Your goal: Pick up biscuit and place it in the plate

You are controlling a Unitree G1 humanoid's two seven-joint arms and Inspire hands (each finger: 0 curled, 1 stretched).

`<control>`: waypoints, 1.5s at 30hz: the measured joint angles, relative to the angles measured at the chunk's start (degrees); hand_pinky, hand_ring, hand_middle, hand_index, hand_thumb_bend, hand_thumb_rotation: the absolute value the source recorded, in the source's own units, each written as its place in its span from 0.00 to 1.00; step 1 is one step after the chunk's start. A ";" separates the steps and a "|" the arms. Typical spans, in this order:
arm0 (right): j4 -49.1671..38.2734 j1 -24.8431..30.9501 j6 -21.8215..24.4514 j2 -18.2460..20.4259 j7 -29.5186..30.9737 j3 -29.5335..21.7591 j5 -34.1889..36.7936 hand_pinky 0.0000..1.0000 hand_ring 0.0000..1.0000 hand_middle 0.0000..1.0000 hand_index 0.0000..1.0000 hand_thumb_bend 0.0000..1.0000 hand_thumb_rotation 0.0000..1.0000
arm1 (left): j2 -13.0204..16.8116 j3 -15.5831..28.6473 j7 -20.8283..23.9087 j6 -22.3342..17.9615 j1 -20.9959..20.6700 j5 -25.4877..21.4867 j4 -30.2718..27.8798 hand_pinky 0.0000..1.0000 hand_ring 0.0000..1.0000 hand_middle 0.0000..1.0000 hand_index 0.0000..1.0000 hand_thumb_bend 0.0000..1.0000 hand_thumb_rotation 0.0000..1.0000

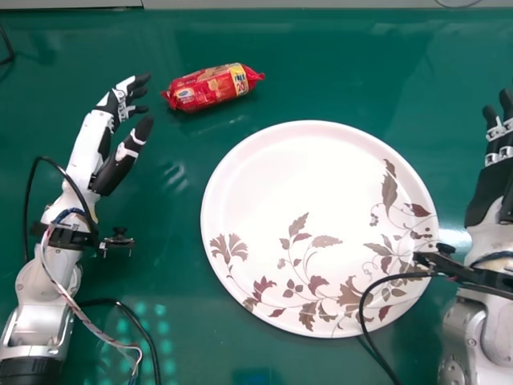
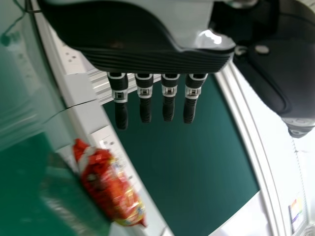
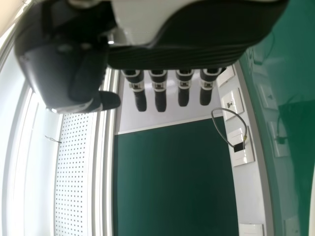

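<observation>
presently the biscuit packet (image 1: 212, 87) lies on the green desk (image 1: 172, 40), off the plate (image 1: 272, 176) and apart from it, at the plate's eleven o'clock. it is a red wrapper with crimped ends, slanting from eight o'clock up to two, with a yellow printed patch near its two o'clock end and a lighter printed label near the other. a strip of desk runs between packet and rim, and a wider one between packet and the desk's far edge at twelve o'clock.

the left robot hand (image 1: 104, 142) is open, out at the plate's ten o'clock, its fingertips just beside the packet's nearer end but apart from it, thumb spread away. the right robot hand (image 1: 490, 188) is open too, between two and three o'clock, beyond the rim; the black bracket (image 1: 449, 265) at its wrist and a black cable (image 1: 381, 281) reach over the rim between three and four. brown and maroon leaves decorate the plate from eight o'clock round through six to two
</observation>
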 measured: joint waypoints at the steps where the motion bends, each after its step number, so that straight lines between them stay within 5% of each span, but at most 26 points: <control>1: 0.00 -0.02 0.00 0.00 0.01 0.03 0.00 1.00 1.00 1.00 1.00 0.10 0.40 | 0.12 0.00 -0.11 0.09 0.04 0.00 -0.01 0.83 0.96 0.98 0.94 1.00 0.33; 11: 0.00 -0.11 0.00 0.16 -0.13 0.18 -0.66 1.00 1.00 1.00 1.00 0.10 0.47 | 3.28 -0.02 -2.22 -0.56 -1.00 1.23 1.30 0.75 0.94 0.98 0.95 1.00 0.37; 17: 0.45 -0.22 -0.23 0.24 0.29 0.18 -0.24 1.00 1.00 1.00 1.00 0.09 0.43 | 7.20 -0.02 -2.19 1.35 -3.60 6.34 1.84 0.84 0.97 0.99 0.97 1.00 0.39; 26: 1.41 -0.20 -0.48 0.29 1.10 0.14 0.04 1.00 1.00 1.00 1.00 0.09 0.41 | 10.45 -0.16 1.75 3.56 -7.73 13.96 1.96 0.78 0.95 0.94 0.97 1.00 0.39; 37: 1.01 0.48 -0.43 0.10 1.92 -0.11 0.23 1.00 1.00 1.00 1.00 0.10 0.41 | 13.47 -5.16 -1.66 13.02 -13.11 20.91 1.59 0.84 0.98 1.00 1.00 1.00 0.44; 45: -1.01 0.82 1.06 0.09 1.64 -0.07 0.07 1.00 1.00 1.00 1.00 0.10 0.41 | 14.07 -9.67 -5.50 16.49 -19.78 22.18 3.69 0.84 0.94 0.96 0.98 1.00 0.38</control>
